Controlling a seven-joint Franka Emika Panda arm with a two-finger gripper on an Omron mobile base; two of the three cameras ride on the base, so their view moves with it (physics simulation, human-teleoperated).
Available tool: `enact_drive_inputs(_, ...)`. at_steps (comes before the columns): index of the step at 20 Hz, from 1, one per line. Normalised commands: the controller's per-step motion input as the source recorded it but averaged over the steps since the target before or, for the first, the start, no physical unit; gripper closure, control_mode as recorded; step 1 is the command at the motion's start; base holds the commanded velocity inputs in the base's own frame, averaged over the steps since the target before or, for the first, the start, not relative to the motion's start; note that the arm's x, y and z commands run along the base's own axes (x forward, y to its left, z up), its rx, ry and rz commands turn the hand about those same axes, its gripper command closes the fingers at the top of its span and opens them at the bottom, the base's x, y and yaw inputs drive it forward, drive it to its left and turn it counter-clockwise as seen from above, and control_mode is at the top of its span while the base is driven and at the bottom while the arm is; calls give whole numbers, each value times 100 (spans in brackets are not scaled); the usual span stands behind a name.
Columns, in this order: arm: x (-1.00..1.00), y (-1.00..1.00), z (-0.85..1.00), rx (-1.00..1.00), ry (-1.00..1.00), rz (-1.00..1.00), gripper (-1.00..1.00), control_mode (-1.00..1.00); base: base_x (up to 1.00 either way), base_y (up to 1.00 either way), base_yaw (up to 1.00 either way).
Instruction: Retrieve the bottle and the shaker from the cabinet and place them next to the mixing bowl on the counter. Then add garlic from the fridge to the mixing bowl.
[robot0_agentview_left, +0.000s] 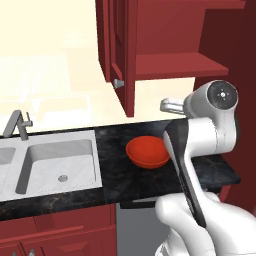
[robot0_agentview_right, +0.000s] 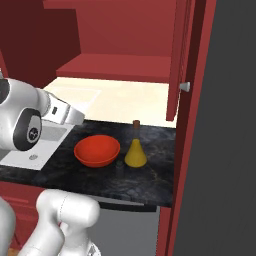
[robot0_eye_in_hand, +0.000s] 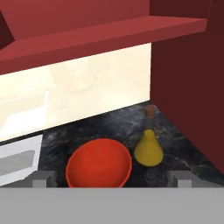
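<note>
- Standing wide open and empty, the pincer (robot0_eye_in_hand: 111, 178) hangs above the counter (robot0_agentview_right: 150, 175), the mixing bowl (robot0_eye_in_hand: 99, 164) well below and beyond its tips.
- Right base view shows the bottle (robot0_agentview_right: 135, 150) and the small shaker (robot0_agentview_right: 119, 167) beside the bowl; in the left base view the arm covers them.
- The forearm is clear of the sink (robot0_agentview_left: 57, 165) side.

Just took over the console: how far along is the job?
Done: bottle and shaker stand on the counter beside the mixing bowl; the cabinet is open. In hand: nothing, the gripper is open. Left: garlic into the bowl.
</note>
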Motion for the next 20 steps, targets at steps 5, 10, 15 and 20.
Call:
enact_drive_inputs(5, 0, 0, 2, 0, 0, 5, -100, -100, 0, 0, 0)
enact_drive_inputs(10, 0, 0, 0, 0, 0, 0, -100, -100, 0, 0, 0)
enact_drive_inputs(15, 0, 0, 0, 0, 0, 0, -100, 100, 0, 0, 0)
enact_drive_inputs(20, 0, 0, 0, 0, 0, 0, -100, 100, -64, 0, 0)
